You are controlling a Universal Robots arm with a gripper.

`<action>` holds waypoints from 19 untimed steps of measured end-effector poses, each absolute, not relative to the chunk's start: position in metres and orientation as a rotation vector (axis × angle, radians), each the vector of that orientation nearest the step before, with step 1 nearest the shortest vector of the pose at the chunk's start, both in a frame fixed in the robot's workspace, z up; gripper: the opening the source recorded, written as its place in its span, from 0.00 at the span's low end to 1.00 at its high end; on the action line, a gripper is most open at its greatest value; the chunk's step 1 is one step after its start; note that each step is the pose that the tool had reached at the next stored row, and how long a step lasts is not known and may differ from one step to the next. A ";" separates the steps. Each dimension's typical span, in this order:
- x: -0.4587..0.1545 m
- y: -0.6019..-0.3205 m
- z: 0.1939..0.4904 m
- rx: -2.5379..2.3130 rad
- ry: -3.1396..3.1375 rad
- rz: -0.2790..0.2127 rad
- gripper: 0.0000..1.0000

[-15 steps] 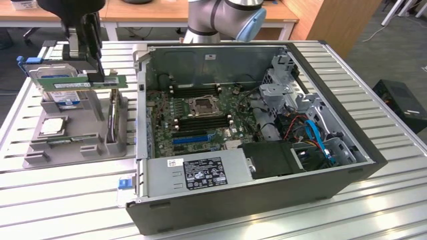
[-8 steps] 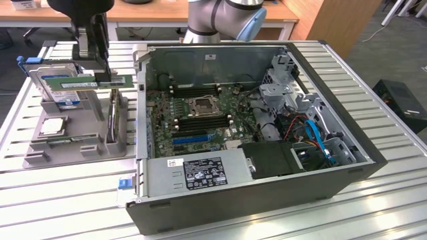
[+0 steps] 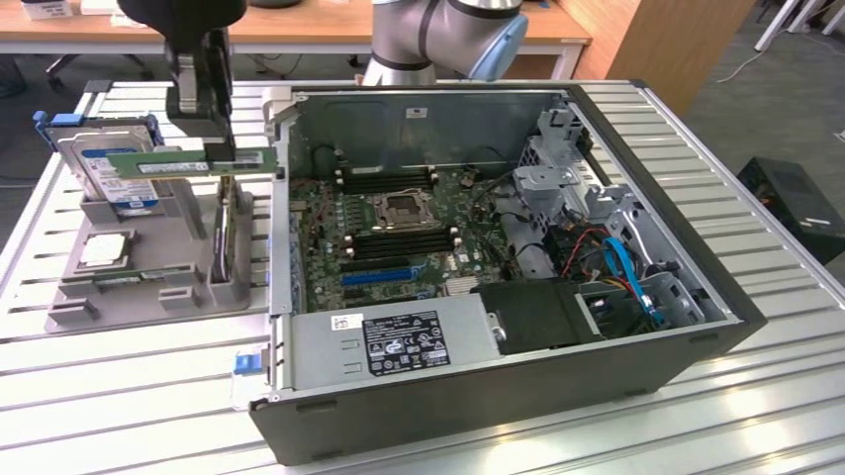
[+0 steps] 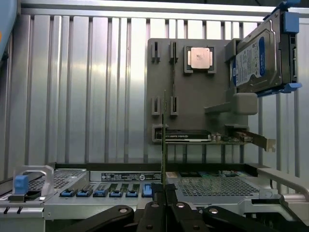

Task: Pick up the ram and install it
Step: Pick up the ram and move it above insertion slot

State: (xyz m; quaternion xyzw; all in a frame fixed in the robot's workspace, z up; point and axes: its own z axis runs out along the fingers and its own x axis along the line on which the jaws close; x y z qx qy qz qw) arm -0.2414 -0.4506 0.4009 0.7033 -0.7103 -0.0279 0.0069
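Showing a robot arm (image 3: 442,35) working at a slatted metal bench (image 3: 133,396), beside an open computer case (image 3: 528,396). Gripping the ram (image 3: 185,163), a thin green stick, with jaws clamped on its upper long edge near the middle. Held level with the long side flat, probably so that the contact edge faces down for a slot. Hanging at the exterior view's left, above a grey parts holder (image 3: 145,292) and just beside an upright hard drive (image 3: 113,173). Judged to be clear of the holder's slots, with air beneath the lower edge. Sharing that holder with a square silver processor chip (image 3: 106,249), lying flat nearer the front.

Not yet installed. Well apart from the motherboard (image 3: 436,267) inside the case, where dark memory slots (image 3: 390,242) sit on either side of the processor socket (image 3: 400,208).

Reaching from a base at the far side of the bench, behind the case, across to the exterior view's left. Pointing the wrist straight down, with the jaws vertical over the holder. Seen from the wrist view, pinching the stick edge-on as a thin upright line between two dark fingertips.
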 end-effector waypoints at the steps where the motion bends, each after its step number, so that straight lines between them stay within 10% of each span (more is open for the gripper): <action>1: -0.239 -0.451 0.401 2.200 -2.222 -0.087 0.12; 19: -0.206 -0.451 0.401 2.198 -2.220 -0.091 0.12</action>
